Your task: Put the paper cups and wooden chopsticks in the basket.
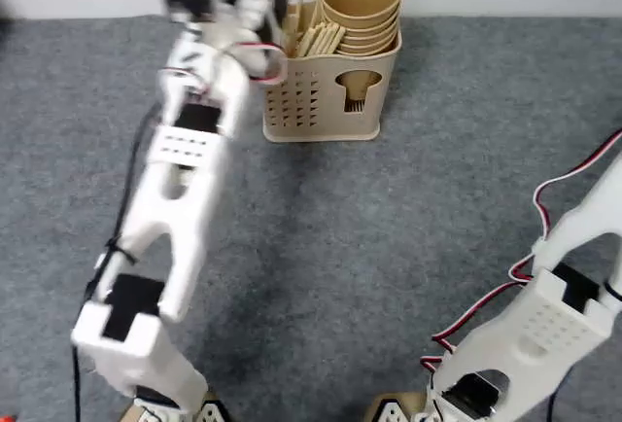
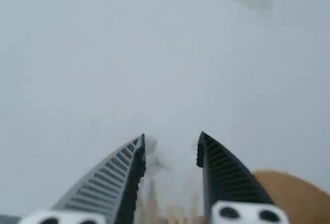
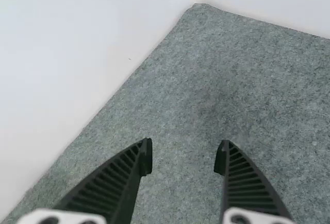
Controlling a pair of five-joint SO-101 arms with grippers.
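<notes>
Paper cups point(image 1: 361, 4), light and easily crushed, sit nested in the beige basket point(image 1: 321, 101) at the desk's point(image 1: 389, 228) far edge. Thin, stiff wooden chopsticks point(image 1: 316, 38) stand beside them. I'd grip rims and mid-shafts. The left wrist view settles what the high view leaves unsure: the left hand point(image 2: 171, 146) hovers above the chopsticks, spread, empty. The right hand point(image 3: 183, 157) is likewise spread over grey desk.
</notes>
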